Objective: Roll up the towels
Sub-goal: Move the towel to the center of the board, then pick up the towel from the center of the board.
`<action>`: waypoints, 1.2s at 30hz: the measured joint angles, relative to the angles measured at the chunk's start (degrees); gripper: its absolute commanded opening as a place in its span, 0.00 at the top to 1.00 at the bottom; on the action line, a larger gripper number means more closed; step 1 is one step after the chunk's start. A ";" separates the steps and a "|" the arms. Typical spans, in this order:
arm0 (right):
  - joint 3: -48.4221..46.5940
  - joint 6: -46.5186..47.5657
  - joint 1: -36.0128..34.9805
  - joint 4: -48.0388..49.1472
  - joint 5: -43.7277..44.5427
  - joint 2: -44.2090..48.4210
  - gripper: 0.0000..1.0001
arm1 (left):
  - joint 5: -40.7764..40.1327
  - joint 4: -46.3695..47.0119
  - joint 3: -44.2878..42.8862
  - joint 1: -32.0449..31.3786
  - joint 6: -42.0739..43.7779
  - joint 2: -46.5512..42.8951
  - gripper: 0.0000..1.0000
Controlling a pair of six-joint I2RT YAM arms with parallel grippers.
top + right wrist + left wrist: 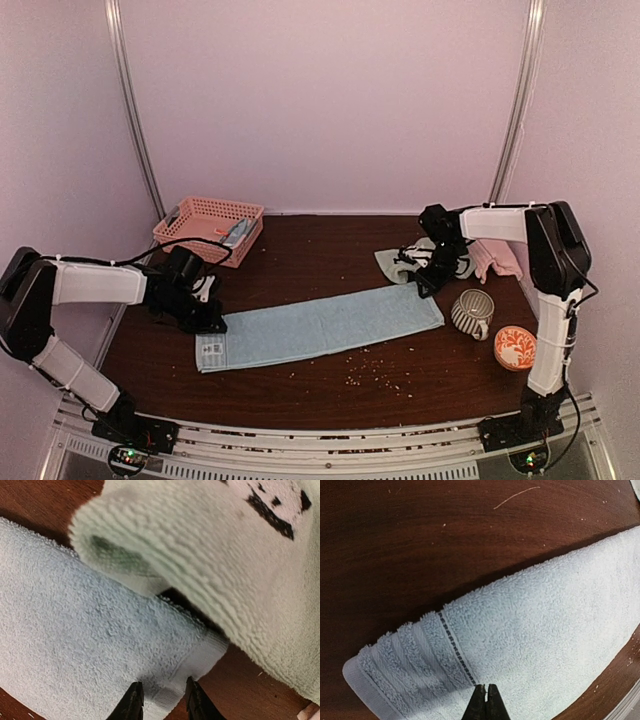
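Note:
A light blue towel (320, 328) lies flat as a long strip across the table. My left gripper (207, 318) is at the far edge of its left end. In the left wrist view the jaws are shut, their tips (486, 686) resting on the towel (535, 630) beside its striped hem. My right gripper (421, 282) is at the towel's right end, open, its jaws (162, 696) either side of the hem corner of the blue towel (85, 630). The sage green towel (396, 262) with dark marks lies just behind, and also shows in the right wrist view (225, 560). The pink towel (497, 260) lies at the far right.
A pink basket (190, 226) at the back left holds a light blue cloth (236, 233). A striped mug (472, 312) and an orange patterned bowl (515, 347) stand at the right. Crumbs (372, 372) are scattered in front of the towel.

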State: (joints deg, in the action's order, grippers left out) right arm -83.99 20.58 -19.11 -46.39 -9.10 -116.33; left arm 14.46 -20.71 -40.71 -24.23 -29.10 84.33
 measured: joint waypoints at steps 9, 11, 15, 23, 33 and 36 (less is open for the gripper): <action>2.73 -1.36 4.46 -2.71 -4.07 1.66 0.65 | 0.15 1.40 0.07 0.00 -0.59 -0.17 1.00; 2.82 -1.55 4.81 -3.04 -5.11 1.66 0.64 | 0.17 1.42 0.13 0.00 -0.59 -0.17 1.00; 2.82 -1.57 4.90 -3.80 -7.69 1.66 0.61 | 0.15 1.49 0.59 0.00 -0.59 -0.17 1.00; 2.80 -1.57 4.90 -4.70 -11.30 0.90 0.61 | 0.17 1.75 1.18 0.00 -0.85 -0.17 1.00; 2.51 -1.92 5.20 -4.81 -12.76 0.44 0.63 | 0.24 1.86 1.42 0.00 -1.01 -0.17 1.00; 2.47 -2.14 5.27 -4.76 -12.81 0.39 0.63 | 0.31 1.86 1.44 0.00 -1.03 -0.15 1.00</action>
State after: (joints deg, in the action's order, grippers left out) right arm -81.52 18.44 -13.85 -51.16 -21.91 -115.94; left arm 14.76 -18.85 -39.27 -24.23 -30.13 84.18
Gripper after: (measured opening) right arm 0.373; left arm 0.002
